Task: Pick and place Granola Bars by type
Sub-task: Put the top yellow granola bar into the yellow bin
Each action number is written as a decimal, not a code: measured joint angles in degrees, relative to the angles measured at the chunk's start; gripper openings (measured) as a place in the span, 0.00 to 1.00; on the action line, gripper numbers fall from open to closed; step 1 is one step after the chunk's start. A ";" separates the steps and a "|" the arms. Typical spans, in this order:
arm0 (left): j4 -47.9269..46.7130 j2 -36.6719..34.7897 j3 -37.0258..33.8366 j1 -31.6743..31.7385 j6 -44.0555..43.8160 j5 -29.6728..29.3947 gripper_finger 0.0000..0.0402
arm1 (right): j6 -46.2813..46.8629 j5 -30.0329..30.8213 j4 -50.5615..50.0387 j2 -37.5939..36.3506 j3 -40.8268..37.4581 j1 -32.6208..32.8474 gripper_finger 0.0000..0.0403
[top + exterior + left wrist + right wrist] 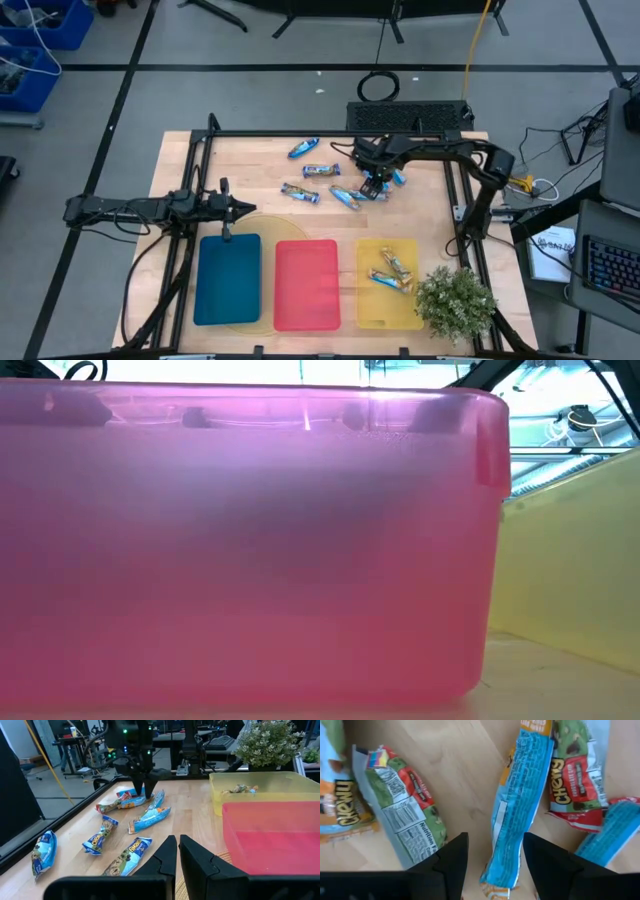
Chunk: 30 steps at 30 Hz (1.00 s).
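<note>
Right gripper [492, 857], upper centre-right of the high view: jaws apart, straddling one blue granola bar [520, 805], not clamped | Left gripper [177, 852], mid-left above the blue tray [227, 280]: jaws together, empty | Loose bars [300, 192] crowd close around the right gripper | Two bars [392, 272] in the yellow tray [385, 312]; red tray [305, 285] beside it.

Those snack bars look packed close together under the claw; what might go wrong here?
The open right gripper hangs over a blue bar with neighbours right beside it, so it may nudge or grab two. The shiny wrapper might also slip out. Bars already lie in the yellow tray, so a wrong type could join them.
</note>
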 joint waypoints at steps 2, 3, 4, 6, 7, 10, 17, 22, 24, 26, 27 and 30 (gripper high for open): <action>0.00 0.01 -0.01 0.01 -0.02 -0.01 0.08 | 0.04 -0.13 -0.23 0.74 0.00 -0.30 0.44; -0.01 0.01 0.01 0.00 -0.01 0.00 0.08 | 0.07 -0.12 -0.28 1.05 0.00 -0.31 0.44; 0.01 0.02 0.01 -0.01 -0.01 0.00 0.08 | 0.05 -0.13 -0.36 1.24 -0.01 -0.34 0.44; -0.01 0.01 0.01 0.00 0.00 -0.01 0.08 | 0.10 -0.13 -0.34 1.48 -0.02 -0.34 0.44; 0.01 0.00 -0.01 0.01 0.00 -0.02 0.08 | 0.49 -0.15 -0.33 1.62 -0.02 -0.31 0.44; 0.01 0.00 0.01 -0.01 -0.01 0.00 0.08 | 1.24 -0.22 -0.65 1.73 -0.36 -0.31 0.41; 0.01 0.02 0.01 0.00 -0.01 0.00 0.08 | 2.16 -0.28 -0.67 1.66 -3.25 -0.31 0.19; 0.00 0.00 0.01 0.01 0.00 0.00 0.08 | 1.90 0.16 -0.76 0.89 -3.86 -0.19 0.03; 0.01 0.01 0.01 -0.01 0.00 0.00 0.08 | 1.80 1.51 -0.57 -0.46 -3.97 0.36 0.03; 0.01 0.02 0.01 0.01 0.00 0.00 0.08 | 1.55 2.78 -0.55 -3.13 -3.98 1.15 0.02; 0.01 0.00 0.01 0.01 -0.02 0.00 0.08 | 1.53 2.79 -0.59 -4.99 -3.98 1.61 0.02; -0.01 0.01 0.01 -0.01 -0.01 0.00 0.08 | 2.61 2.75 -1.01 -11.32 -3.98 4.04 0.02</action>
